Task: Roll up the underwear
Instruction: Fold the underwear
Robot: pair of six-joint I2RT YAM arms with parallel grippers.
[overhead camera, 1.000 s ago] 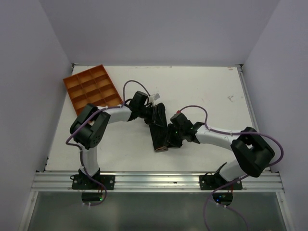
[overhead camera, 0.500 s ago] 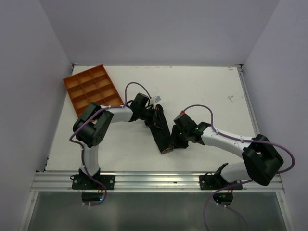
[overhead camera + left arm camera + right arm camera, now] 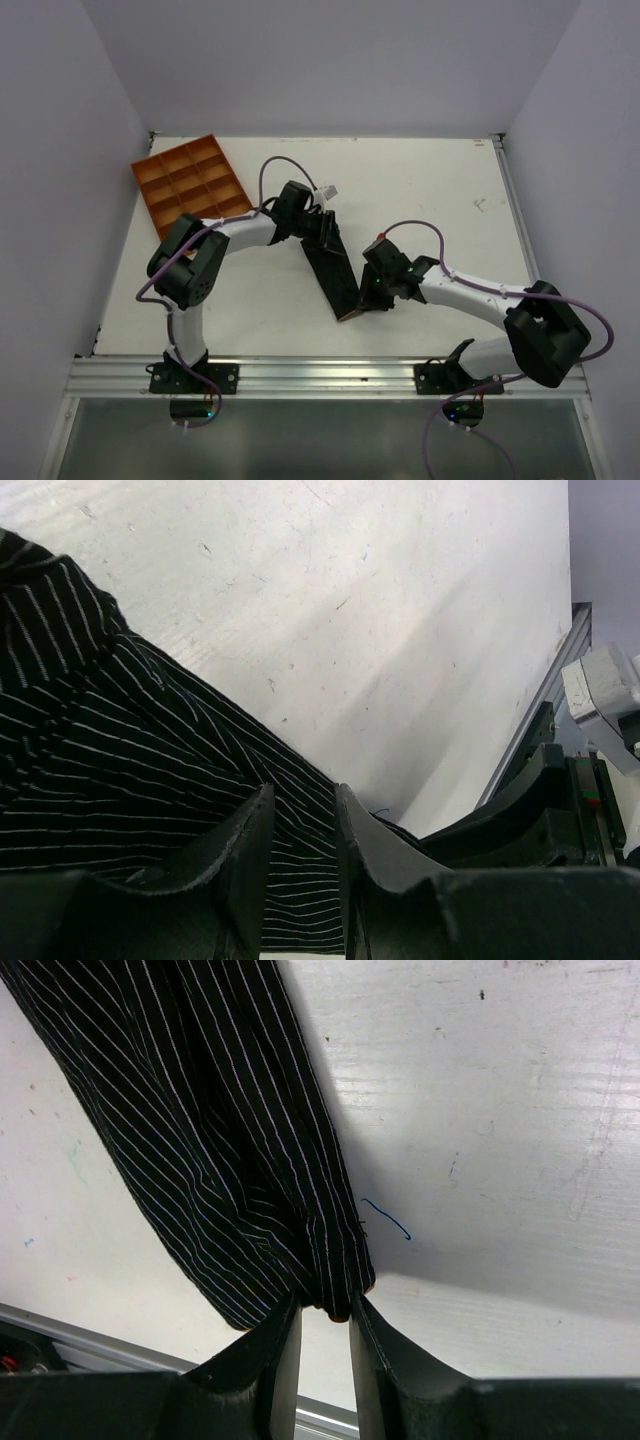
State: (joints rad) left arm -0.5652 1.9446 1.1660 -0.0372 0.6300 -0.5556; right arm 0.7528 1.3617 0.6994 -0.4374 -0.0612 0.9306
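Observation:
The underwear (image 3: pixel 336 275) is a black, thinly striped garment stretched into a narrow strip across the middle of the table, running from upper left to lower right. My left gripper (image 3: pixel 322 236) is part open at its far end; the striped cloth (image 3: pixel 150 770) passes between the fingers in the left wrist view. My right gripper (image 3: pixel 362 302) is shut on its near end, where a reddish-brown edge shows. In the right wrist view the cloth (image 3: pixel 230 1150) hangs from the pinched corner between the fingers (image 3: pixel 322 1325).
An orange compartment tray (image 3: pixel 192 186) stands at the back left of the white table (image 3: pixel 420 190). A metal rail (image 3: pixel 330 375) runs along the near edge. Purple walls close in the sides and back.
The two grippers have moved only slightly apart, with the underwear still in a long strip. The right gripper shifted slightly right and nearer; the left gripper barely moved.

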